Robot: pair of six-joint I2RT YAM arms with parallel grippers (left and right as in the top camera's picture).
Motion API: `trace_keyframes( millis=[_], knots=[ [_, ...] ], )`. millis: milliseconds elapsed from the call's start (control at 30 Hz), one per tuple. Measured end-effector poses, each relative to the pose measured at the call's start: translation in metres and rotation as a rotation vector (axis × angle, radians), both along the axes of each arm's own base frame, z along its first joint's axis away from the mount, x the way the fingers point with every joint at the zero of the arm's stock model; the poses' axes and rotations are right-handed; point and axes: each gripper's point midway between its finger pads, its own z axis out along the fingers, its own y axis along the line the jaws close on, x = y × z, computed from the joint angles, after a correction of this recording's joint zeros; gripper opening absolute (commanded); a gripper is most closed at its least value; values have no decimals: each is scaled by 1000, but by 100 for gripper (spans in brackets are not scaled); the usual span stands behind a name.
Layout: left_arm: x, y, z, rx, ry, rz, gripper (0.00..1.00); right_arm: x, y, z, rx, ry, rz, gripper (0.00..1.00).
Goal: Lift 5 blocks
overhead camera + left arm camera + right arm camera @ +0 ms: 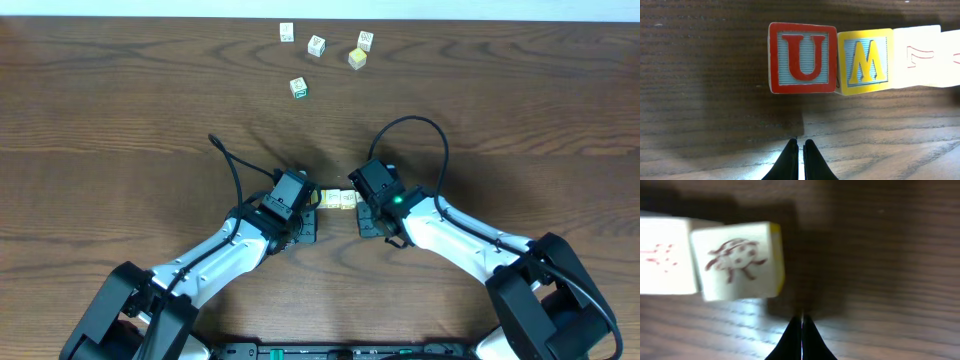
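Several blocks lie side by side in a row [339, 200] on the table between my two grippers. The left wrist view shows a red U block [802, 57], a yellow M block [864, 61] and two pale blocks [922, 55] with red prints. The right wrist view shows the row's other end: a pale block with a brown beetle drawing [737, 261] and its pale neighbour [665, 257]. My left gripper [800, 144] is shut and empty, just short of the U block. My right gripper [802, 319] is also shut and empty, beside the beetle block's corner.
Several more small blocks sit loose near the far edge of the wooden table [120, 110]: a white one [287, 32], another [316, 45], one further right [365, 40], a yellowish one [357, 58] and a green-printed one [298, 88]. Black cables arch over both arms.
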Motion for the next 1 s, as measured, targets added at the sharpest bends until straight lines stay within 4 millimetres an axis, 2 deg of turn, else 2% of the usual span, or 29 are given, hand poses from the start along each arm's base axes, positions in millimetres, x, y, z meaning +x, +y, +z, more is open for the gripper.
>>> trace_keyframes(
  millis=[267,400,733,1000],
  knots=[
    [0,0,0,0,0,0,7,32,-18,6,31,-74,-96,1],
    [0,0,0,0,1,0,7,41,-21,7,71,-84,-124,1],
    [0,0,0,0,0,0,7,42,-2,11,185,-65,-99,1],
    [0,0,0,0,0,0,7,39,4,11,215,-47,-88,1]
  ],
)
